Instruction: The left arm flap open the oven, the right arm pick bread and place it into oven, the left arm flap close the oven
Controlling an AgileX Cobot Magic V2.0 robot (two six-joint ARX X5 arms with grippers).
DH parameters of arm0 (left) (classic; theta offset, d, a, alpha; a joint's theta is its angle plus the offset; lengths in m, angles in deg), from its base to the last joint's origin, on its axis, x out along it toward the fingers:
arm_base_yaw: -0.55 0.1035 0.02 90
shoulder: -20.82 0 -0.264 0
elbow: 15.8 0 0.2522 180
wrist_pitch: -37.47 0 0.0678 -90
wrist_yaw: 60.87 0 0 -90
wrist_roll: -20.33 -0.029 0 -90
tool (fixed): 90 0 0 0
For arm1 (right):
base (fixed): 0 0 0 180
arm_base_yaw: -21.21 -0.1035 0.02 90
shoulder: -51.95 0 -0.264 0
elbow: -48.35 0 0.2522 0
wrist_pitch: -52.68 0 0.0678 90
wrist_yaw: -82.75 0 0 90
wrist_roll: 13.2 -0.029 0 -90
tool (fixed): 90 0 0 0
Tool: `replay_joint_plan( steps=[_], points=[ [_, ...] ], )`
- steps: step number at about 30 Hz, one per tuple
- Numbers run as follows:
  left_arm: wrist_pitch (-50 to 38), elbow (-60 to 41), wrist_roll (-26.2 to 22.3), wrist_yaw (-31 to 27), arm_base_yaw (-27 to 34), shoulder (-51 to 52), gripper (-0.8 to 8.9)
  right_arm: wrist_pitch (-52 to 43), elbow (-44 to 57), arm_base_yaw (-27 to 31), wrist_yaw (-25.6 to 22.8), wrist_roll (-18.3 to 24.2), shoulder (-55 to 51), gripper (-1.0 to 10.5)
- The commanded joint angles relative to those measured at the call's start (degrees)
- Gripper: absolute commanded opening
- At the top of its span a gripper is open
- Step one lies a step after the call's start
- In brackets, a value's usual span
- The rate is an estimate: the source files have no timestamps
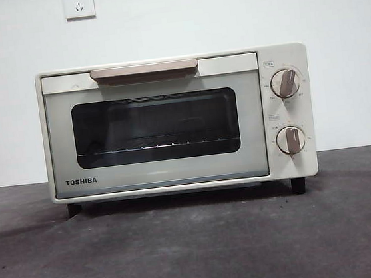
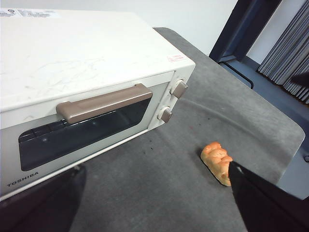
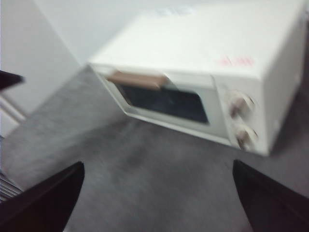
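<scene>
The oven [image 1: 177, 123] stands door shut on the table [image 1: 185, 253]; the bread [image 2: 218, 162] lies beside its knob side (untouched); left gripper [image 2: 154, 203] and right gripper [image 3: 157, 203] hover wide apart, empty.

A plain white wall [image 1: 173, 26] forms the backdrop, with two white power sockets [image 1: 79, 3] mounted high, one toward each upper corner. The table [image 1: 198, 251] is covered in dark grey felt-like cloth with a rounded corner. Beyond it stand a dark blue door frame [image 2: 241, 29] and grey pleated curtains [image 2: 289, 48].
</scene>
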Motion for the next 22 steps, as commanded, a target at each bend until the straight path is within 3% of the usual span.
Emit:
replay_joint_plan(
  steps=[1,10,22],
  points=[
    [-0.7,1.2,-0.5,-0.1,-0.2,-0.2,4.69,3.1,-0.7,-0.1,-3.3,0.0,2.9,4.9],
    [-0.7,1.2,-0.5,-0.1,-0.2,-0.2,4.69,11.0,-0.7,-0.8,-13.2,-1.3,15.6,4.9],
    [-0.6,1.2,-0.5,-0.1,-0.2,-0.2,4.69,12.5,-0.6,-9.8,-26.1,-4.4,34.7,4.9]
  ],
)
